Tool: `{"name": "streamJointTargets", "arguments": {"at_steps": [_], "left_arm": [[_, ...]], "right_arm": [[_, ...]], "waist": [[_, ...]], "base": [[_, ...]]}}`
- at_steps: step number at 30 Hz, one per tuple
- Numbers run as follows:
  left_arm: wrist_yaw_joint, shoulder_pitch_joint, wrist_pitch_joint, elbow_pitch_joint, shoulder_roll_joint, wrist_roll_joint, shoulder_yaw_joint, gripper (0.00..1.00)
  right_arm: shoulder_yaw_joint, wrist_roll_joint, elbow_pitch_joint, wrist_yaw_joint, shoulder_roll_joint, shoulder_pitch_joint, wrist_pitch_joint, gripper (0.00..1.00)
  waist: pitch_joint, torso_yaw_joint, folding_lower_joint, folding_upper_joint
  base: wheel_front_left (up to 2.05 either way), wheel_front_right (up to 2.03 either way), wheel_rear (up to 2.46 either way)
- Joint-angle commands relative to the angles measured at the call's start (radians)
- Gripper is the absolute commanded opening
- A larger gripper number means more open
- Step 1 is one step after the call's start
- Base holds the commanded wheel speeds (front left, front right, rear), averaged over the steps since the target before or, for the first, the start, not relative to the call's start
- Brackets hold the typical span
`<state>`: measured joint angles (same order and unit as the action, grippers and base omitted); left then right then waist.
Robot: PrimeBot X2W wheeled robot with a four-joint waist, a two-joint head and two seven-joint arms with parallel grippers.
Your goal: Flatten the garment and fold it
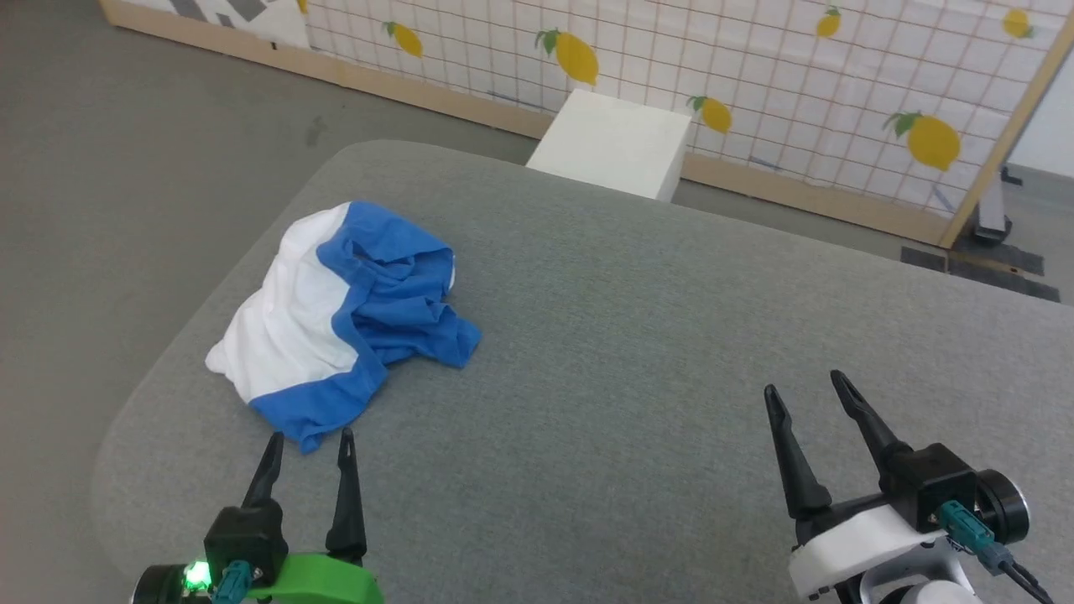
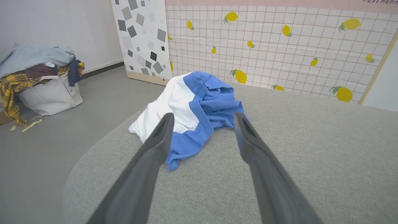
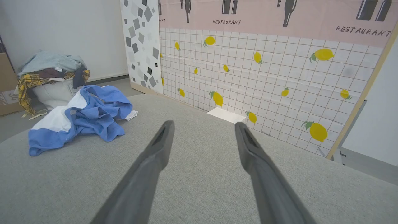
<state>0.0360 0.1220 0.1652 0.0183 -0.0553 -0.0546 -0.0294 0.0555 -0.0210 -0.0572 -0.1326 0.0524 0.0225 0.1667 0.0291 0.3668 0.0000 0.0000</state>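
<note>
While the grey padded table (image 1: 638,335) took up most of the head view, a lemon-printed grid screen (image 1: 755,75) stood on the floor behind it. The garment (image 1: 336,319) lay crumpled near the table's left rounded corner, white body spread beneath and blue sleeves bunched on top, neither flattened nor folded. The wrist views took in a white bin (image 2: 51,96) on the floor beside the table. It was heaped above its rim with clothes (image 2: 34,59): a pale grey-blue piece on top and a yellow plaid one hanging down the side. The right wrist view reached up the screen to a pink band lettered RESTAURANT. The head view looked down on a white box (image 1: 612,147) at the screen's foot. The left gripper (image 1: 311,434) hovered with fingers apart and empty, just short of the garment's near blue edge. The right gripper (image 1: 802,382), likewise apart and empty, hung over bare table well away.
</note>
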Motion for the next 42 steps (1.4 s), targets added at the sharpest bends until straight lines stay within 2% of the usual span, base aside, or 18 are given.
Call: {"name": "streamJointTargets", "arguments": {"at_steps": [1,42], "left_arm": [[0.004,0.016,0.012,0.007,0.003,-0.014,-0.001,1.0],[-0.014,0.075,0.096,-0.003,0.005,-0.022,-0.016,1.0]], "right_arm": [[0.003,-0.01,-0.005,0.001,-0.001,0.008,0.01,1.0],[0.042,-0.027,-0.048,0.002,-0.002,0.017,0.095,1.0]], "waist": [[0.005,0.019,0.0,0.0],[0.024,0.166,0.0,0.0]], "base": [[0.0,0.0,0.0],[0.0,0.0,0.0]]}}
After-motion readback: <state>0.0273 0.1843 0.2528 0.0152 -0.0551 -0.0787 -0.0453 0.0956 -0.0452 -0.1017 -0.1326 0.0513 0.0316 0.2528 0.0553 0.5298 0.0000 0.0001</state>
